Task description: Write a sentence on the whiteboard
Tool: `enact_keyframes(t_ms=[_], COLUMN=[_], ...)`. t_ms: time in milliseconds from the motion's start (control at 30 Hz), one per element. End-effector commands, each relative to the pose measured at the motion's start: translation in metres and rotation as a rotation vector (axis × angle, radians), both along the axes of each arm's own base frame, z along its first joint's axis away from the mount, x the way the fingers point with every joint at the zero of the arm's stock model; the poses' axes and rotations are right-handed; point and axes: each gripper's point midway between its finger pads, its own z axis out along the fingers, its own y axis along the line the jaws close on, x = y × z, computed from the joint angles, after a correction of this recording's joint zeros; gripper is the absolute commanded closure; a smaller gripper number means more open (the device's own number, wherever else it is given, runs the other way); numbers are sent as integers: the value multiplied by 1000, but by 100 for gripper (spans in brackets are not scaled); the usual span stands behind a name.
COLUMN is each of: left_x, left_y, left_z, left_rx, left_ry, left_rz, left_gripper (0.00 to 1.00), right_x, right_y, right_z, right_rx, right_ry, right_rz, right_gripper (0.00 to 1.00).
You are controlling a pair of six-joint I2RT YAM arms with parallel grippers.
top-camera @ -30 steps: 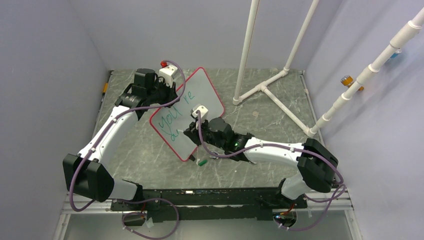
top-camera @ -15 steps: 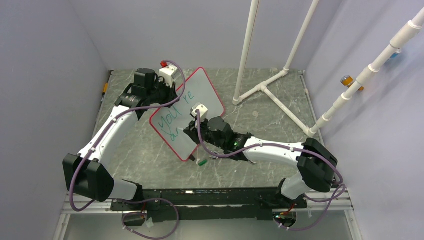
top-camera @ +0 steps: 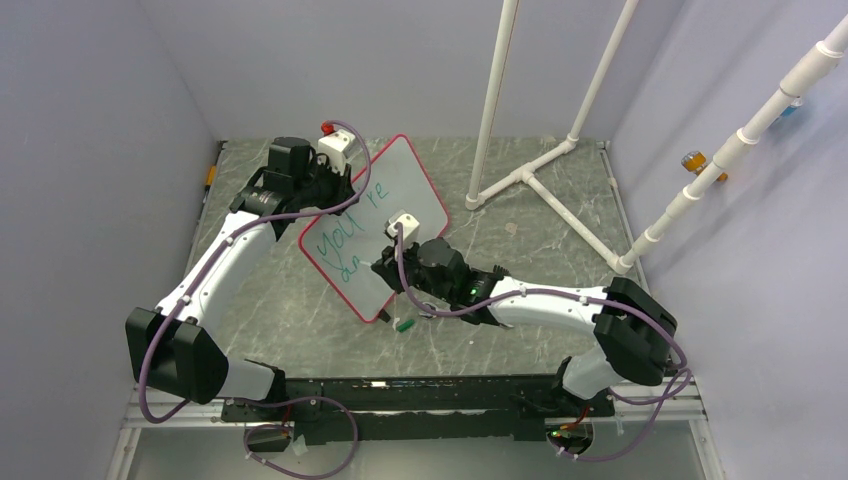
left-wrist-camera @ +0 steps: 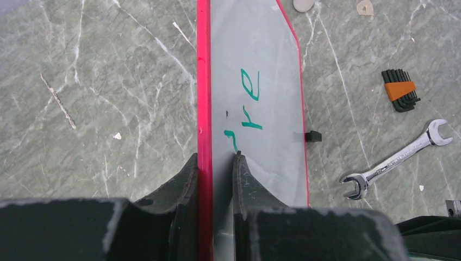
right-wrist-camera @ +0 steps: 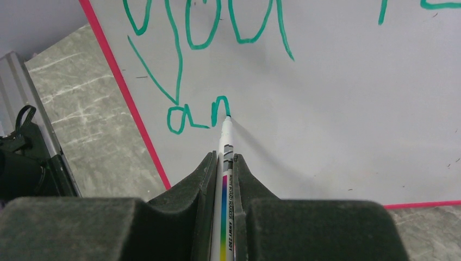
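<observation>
Stretched forward on the left, left gripper clamped on the whiteboard edge; angled inward on the right, right gripper pinching a marker.

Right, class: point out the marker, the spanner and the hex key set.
marker point(right-wrist-camera: 225, 138): right wrist view, white barrel below the tip.
spanner point(left-wrist-camera: 398, 159): left wrist view, middle of the shaft.
hex key set point(left-wrist-camera: 400, 89): left wrist view, orange holder.

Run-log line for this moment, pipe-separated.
left claw: shut on whiteboard edge | right claw: shut on marker, tip touching whiteboard | sentence: "you're an", unfinished
</observation>
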Motion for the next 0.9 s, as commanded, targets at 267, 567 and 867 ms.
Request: enact_keyframes(t_ms=[267,567,867], left_x=[-1,-1,-1], left_y=[54,55,55], left_z=[-38,-38,-38], left_rx=[310,311,315], left_ry=[29,27,26], left_rz=[75,75,77], left_gripper=[100,100,100], right_x=[-3,7,16], right_y=[-4,3,7], right_z=[0,14,22], right_rx=[17,26,23], right_ry=[31,2,-24], right_rz=[-11,-30,-49], right_gripper=[100,100,100])
